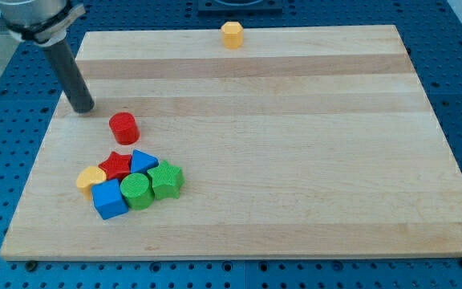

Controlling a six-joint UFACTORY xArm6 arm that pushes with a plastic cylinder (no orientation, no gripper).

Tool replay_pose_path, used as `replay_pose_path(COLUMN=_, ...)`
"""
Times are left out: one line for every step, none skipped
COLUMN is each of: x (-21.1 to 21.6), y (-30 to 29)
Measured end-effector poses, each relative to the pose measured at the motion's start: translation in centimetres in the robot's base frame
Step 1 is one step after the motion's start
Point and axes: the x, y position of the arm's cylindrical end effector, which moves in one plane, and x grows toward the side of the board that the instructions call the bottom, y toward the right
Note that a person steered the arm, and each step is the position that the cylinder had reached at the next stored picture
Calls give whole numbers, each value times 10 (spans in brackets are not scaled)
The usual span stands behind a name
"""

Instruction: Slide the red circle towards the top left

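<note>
The red circle is a short red cylinder on the wooden board, at the view's left, a little above the middle. My tip rests on the board up and to the left of the red circle, with a small gap between them. The dark rod rises from the tip to the view's top left corner.
A cluster lies below the red circle: red star, blue triangle, yellow block, blue cube, green cylinder, green star-like block. A yellow hexagon stands at the board's top edge.
</note>
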Motion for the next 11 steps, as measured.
replay_pose_path(x=36, y=4)
replay_pose_path(x=60, y=28)
replay_pose_path(x=66, y=66)
replay_pose_path(x=59, y=95)
replay_pose_path(x=41, y=103)
replay_pose_path(x=22, y=94)
replay_pose_path(x=-2, y=75)
replay_pose_path(x=-27, y=43)
replay_pose_path(x=-60, y=33)
replay_pose_path(x=-75, y=35)
replay_pose_path(x=-67, y=51)
